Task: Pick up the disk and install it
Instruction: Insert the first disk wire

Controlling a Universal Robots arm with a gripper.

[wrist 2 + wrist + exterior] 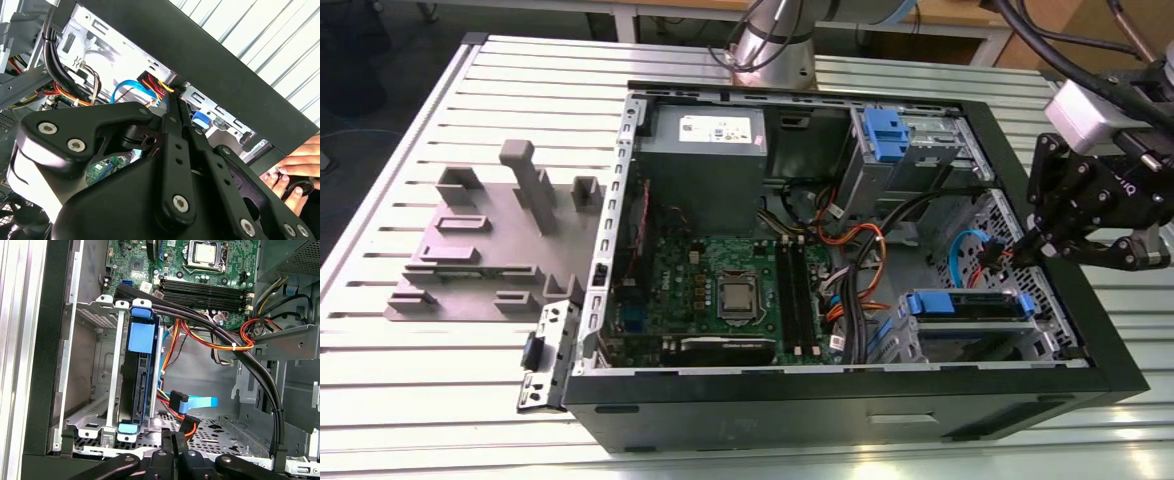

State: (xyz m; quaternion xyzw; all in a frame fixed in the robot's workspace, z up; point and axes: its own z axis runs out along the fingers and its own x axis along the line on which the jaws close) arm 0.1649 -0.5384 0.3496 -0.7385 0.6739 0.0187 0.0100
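Black case wall (pixel 854 400) of the open computer lies closest in the exterior view, resting on a slatted counter (pixel 400 360). At the exterior view's right, the pincer (pixel 1027 250) hangs over the case's far side wall, its tips down among the blue and orange cables. It holds red and yellow wires. The disk (pixel 970 305) sits just below and inward of the pincer, seated in a metal drive cage in the case's near corner, its blue frame facing up. A grey fixture block (pixel 487 240) stands well apart from the pincer, outside the case.

In the second wrist view the pincer (pixel 172 107) has its black fingers (pixel 170 130) pressed together on a bundle of red and yellow wires (pixel 160 85). A person's hand (pixel 295 167) rests at the case edge beside the pincer's linkage.

In the first wrist view the finger tips (pixel 172 445) meet just beneath a blue flat cable connector (pixel 192 402). Beside it, the disk (pixel 142 365) stands in its cage; thick black cables (pixel 210 330) cross overhead.
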